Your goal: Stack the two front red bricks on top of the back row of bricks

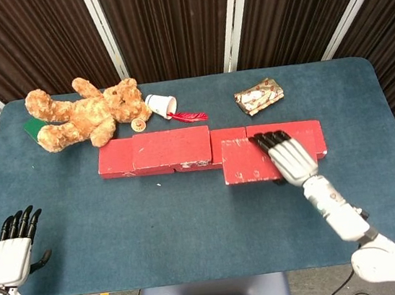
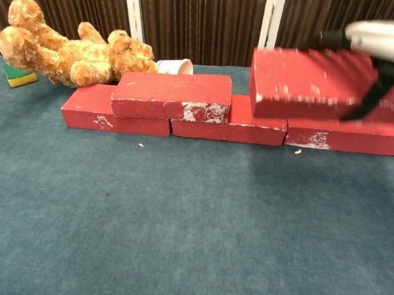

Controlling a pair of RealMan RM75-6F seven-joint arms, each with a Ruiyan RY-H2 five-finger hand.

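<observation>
I had the blue table (image 1: 193,228) in front of me, and the largest thing on it was the back row of bricks (image 1: 119,160), running left to right across the middle. I counted three red bricks flat on the cloth in that row, and a fourth, the stacked brick (image 2: 172,95), already lying on top over the left seam.

My right robot hand (image 1: 292,162) gripped the carried brick (image 2: 306,84) from above, fingers over its far edge and thumb against the near face. In the chest view that brick hung clear above the row, over the seam between the middle and right bricks. Its long axis ran left to right, parallel to the row, and I judged it slightly tilted rather than dead level. What mattered for the next move was simple: the landing spot lay straight below the brick, a little further back, so I reckoned I needed to level it and lower it.

The right arm was plainly the nearer one. My left robot hand (image 1: 11,252) sat at the near left corner, holding nothing, fingers loosely together and pointing away, well apart from every brick.

That made five red bricks in all. Behind the row lay one teddy bear (image 1: 84,117), one green sponge (image 2: 18,75), one wrapped package (image 1: 258,96) and one tipped paper cup (image 1: 160,105).
</observation>
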